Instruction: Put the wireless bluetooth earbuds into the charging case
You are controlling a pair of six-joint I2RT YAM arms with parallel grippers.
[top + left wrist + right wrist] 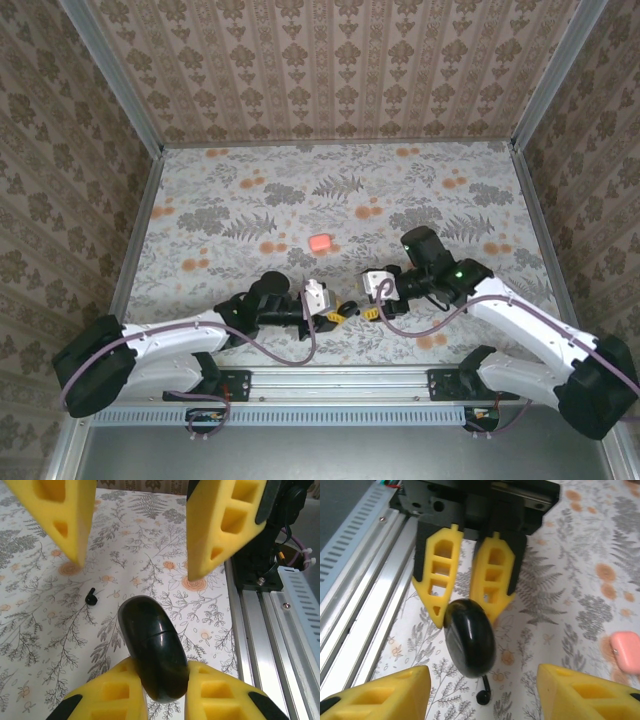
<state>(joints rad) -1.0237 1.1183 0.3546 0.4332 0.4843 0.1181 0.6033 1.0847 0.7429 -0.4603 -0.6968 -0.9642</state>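
Left pincer [160, 680] pinching black case [150, 645], bottom centre of left wrist frame. Right pincer [134, 570] spread, empty, above. Black earbud [90, 596] on table [45, 645], centre left, apart from case. Probably best: case steady, right pincer centred over case, gentle closing.

No words, numbers, brand marks or signs can be read anywhere. The glossy black charging case [152, 650] is plain, so is the pink case [321, 243], and the bench [230, 180] carries only a flower pattern.
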